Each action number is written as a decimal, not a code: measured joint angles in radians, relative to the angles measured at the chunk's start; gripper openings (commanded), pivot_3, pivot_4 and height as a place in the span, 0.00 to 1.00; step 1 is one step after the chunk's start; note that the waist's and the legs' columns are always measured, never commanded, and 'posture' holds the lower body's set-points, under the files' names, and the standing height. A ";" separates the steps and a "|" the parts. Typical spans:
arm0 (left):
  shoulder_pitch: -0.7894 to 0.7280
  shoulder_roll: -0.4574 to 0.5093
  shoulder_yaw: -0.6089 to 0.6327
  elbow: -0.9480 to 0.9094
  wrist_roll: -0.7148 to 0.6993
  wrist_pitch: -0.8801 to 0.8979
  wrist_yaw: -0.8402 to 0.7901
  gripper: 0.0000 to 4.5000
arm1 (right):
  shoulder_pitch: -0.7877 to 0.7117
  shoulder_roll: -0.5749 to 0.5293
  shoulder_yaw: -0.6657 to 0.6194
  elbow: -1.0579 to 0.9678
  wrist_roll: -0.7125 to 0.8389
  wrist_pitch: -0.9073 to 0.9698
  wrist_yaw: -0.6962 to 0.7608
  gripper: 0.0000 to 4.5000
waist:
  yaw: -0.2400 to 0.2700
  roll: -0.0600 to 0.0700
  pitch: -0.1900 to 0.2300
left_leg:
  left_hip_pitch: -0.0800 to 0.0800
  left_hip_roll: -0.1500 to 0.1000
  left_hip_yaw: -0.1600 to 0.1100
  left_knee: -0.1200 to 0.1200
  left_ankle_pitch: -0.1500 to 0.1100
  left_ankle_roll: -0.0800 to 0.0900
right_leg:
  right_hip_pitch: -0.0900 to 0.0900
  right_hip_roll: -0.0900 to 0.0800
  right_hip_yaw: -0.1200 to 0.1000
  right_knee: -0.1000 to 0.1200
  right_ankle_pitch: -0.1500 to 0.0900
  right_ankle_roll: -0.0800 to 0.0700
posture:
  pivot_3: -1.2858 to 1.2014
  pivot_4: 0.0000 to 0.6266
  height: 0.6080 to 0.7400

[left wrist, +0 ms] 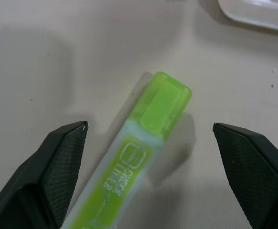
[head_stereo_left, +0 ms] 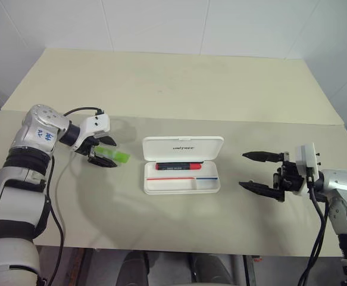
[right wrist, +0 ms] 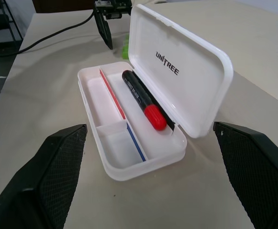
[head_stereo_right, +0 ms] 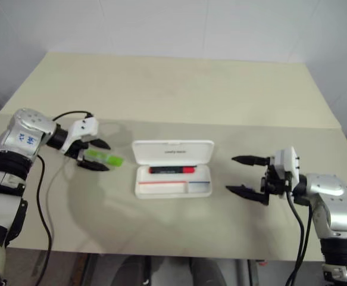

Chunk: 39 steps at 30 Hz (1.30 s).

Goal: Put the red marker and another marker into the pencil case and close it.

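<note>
where the pale beige worktop (head_stereo_left: 179,89) starts on the left, the left gripper (head_stereo_left: 104,152) leans down with its two black fingers (left wrist: 57,167) spread wide. between those fingers lies the short, chunky, see-through lime-green marker (left wrist: 143,138). it rests flat on the worktop. one finger is on each side of it, and neither finger touches it in the left wrist view. its bright green cap points toward the middle of the worktop.

just to the right of that marker, near the middle, sits the flat white plastic pencil case (head_stereo_left: 182,182) with rounded corners. its lid is open and tipped back, with small dark letters on the inside. the thin red marker with the black barrel and red cap is already in the case. it lies in the long back part, right next to the hinge. a thin red and blue stripe runs along a low wall in front of it. the front parts of the case hold nothing.

far over on the right, well apart from the case, the right gripper (head_stereo_left: 261,173) hangs level above the worktop and points toward the case. its black fingers (right wrist: 48,181) are wide apart too, and they hold nothing.
</note>
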 measured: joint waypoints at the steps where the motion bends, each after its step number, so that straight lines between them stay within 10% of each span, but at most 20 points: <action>1: -0.007 -0.004 -0.004 0.020 0.012 -0.012 0.000 0.99 | 0.003 0.000 -0.004 -0.002 0.000 0.000 0.000 1.00 | 0.000 0.000 0.000 | 0.000 0.000 0.000 0.000 0.000 0.000 | 0.000 0.000 0.000 0.000 0.000 0.000 | 0.52 0.24 1.00; 9: -0.074 -0.033 -0.011 0.159 0.097 -0.118 0.013 0.99 | 0.016 0.000 -0.011 -0.006 -0.001 -0.002 -0.007 1.00 | 0.000 0.000 0.000 | 0.001 0.000 0.000 0.000 0.000 0.000 | 0.000 0.000 0.000 0.001 0.000 0.000 | 0.52 0.24 1.00; 21: -0.093 -0.040 0.004 0.215 0.149 -0.150 0.054 0.24 | 0.015 0.000 -0.011 -0.006 -0.001 -0.002 -0.017 1.00 | -0.022 0.000 0.000 | 0.001 0.000 0.000 0.007 0.000 0.000 | 0.001 0.001 0.002 0.007 0.000 0.000 | 0.52 0.24 1.00; 32: -0.065 -0.042 0.074 0.167 0.110 -0.106 0.030 0.23 | 0.014 -0.011 -0.038 -0.003 0.031 -0.002 0.022 1.00 | -0.022 0.000 0.000 | 0.000 0.000 0.000 0.007 0.000 0.000 | 0.000 0.001 0.001 0.007 0.000 0.001 | 0.52 0.24 1.00; 39: -0.025 -0.003 0.203 -0.185 -0.011 0.061 0.037 0.23 | -0.004 -0.015 -0.063 0.035 0.079 0.000 0.089 1.00 | -0.024 -0.002 0.001 | 0.000 0.000 -0.001 0.007 0.000 0.000 | 0.001 0.000 0.001 0.008 0.000 0.001 | 0.52 0.24 1.00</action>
